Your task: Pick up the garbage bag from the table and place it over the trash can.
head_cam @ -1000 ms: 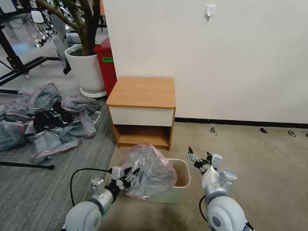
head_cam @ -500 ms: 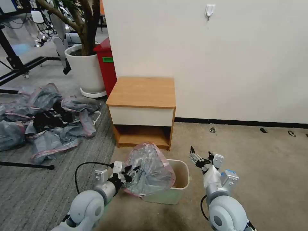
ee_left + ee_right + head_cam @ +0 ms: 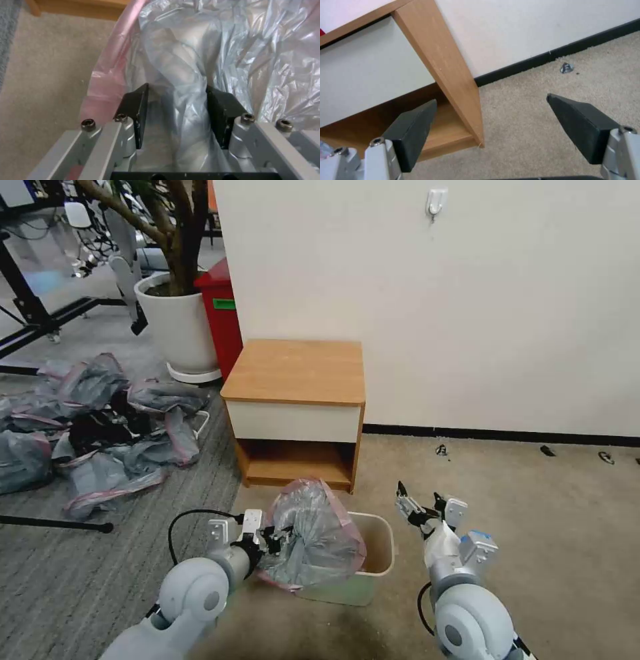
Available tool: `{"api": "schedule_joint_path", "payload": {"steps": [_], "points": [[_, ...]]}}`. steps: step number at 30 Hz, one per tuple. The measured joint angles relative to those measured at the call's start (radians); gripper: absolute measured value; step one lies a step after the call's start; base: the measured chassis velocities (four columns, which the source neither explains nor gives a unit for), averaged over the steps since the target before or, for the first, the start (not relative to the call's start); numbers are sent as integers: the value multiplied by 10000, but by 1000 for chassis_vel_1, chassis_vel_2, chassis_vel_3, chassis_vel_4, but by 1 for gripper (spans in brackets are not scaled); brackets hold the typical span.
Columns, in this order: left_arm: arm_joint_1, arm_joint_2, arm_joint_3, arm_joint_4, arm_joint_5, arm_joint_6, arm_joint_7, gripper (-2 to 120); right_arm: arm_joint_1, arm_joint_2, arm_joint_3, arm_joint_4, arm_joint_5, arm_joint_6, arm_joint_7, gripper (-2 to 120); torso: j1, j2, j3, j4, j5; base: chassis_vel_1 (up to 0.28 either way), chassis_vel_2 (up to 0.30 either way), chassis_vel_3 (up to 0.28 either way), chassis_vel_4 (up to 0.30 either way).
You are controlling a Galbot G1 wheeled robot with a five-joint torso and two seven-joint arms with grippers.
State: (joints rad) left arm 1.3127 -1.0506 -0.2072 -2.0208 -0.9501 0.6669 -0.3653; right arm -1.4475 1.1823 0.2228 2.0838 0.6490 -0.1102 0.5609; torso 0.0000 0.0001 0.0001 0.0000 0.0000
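One pincer does the work here: the left pincer sits low at the left side of the trash can, its dark pads standing a little apart with a fold of the garbage bag bunched between them. The film runs through the gap and the pads look only partly closed, so I judge the hold to be loose rather than firm. The bag itself is off the table and rests over the left part of the can's mouth, ballooning upward, its pink-red band curling along the near and far sides; the right part of the mouth lies uncovered.

To do this step well, the rim band should be drawn outward and down past the can's rolled lip on the left side — not pulled sideways, which would likely drag the light can along the carpet or tip it. The crinkly film will slip and spring back, so a grip on the band itself would probably serve better than one on the thin grey body.

The left arm reaches forward from low on the left, its forearm slanting downward. The right pincer hovers just beside the can's right edge, spread wide and holding nothing — pointing toward the table's open shelf.
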Motion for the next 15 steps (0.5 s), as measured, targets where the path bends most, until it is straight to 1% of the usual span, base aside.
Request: {"api": "schedule_joint_path", "payload": {"steps": [10, 12, 15], "points": [[-234, -16, 246, 186, -379, 67, -339, 41, 20, 43, 19, -143, 0, 46, -2, 86, 0, 0, 0, 0, 0, 0, 0, 0, 0], [-370, -40, 372, 272, -605, 82, -572, 41, 38, 81, 17, -204, 0, 59, -5, 86, 0, 0, 0, 0, -1, 0, 0, 0, 0], [-441, -76, 436, 349, -674, 97, -683, 36, 35, 98, 16, -255, -3, 87, -7, 86, 0, 0, 0, 0, 0, 0, 0, 0, 0]]}}
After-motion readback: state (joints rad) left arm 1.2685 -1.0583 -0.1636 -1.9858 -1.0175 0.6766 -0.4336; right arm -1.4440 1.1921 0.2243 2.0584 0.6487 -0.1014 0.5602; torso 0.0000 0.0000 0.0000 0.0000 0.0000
